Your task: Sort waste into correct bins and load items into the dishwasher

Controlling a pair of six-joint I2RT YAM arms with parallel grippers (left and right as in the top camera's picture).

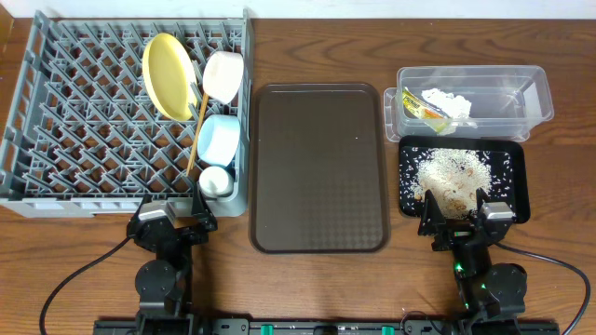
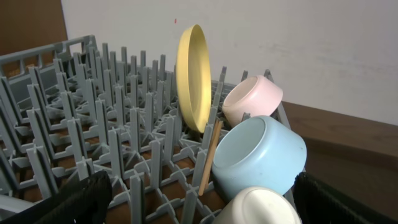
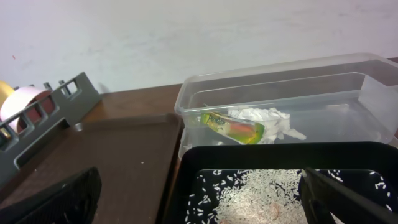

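The grey dish rack (image 1: 84,121) at the left holds the yellow plate (image 1: 166,74) on edge, the white-pinkish bowl (image 1: 223,74), the light blue bowl (image 1: 220,138), the small white cup (image 1: 216,180) and the wooden chopsticks (image 1: 197,130). The left wrist view shows the plate (image 2: 191,78), both bowls (image 2: 252,99) (image 2: 261,154), the cup (image 2: 261,208) and the chopsticks (image 2: 209,157). The clear tub (image 1: 475,98) holds the green-and-orange wrapper (image 1: 424,107) and white tissue (image 1: 449,100). The black tray (image 1: 514,181) holds the rice scraps (image 1: 452,175). My left gripper (image 1: 177,221) is open and empty at the rack's front edge. My right gripper (image 1: 461,221) is open and empty at the black tray's front edge.
The large dark brown serving tray (image 1: 318,167) lies in the middle between the rack and the bins, with nothing on it. The wooden table's front edge carries both arm bases. The right wrist view shows the brown tray (image 3: 112,162) left of the black tray (image 3: 205,158).
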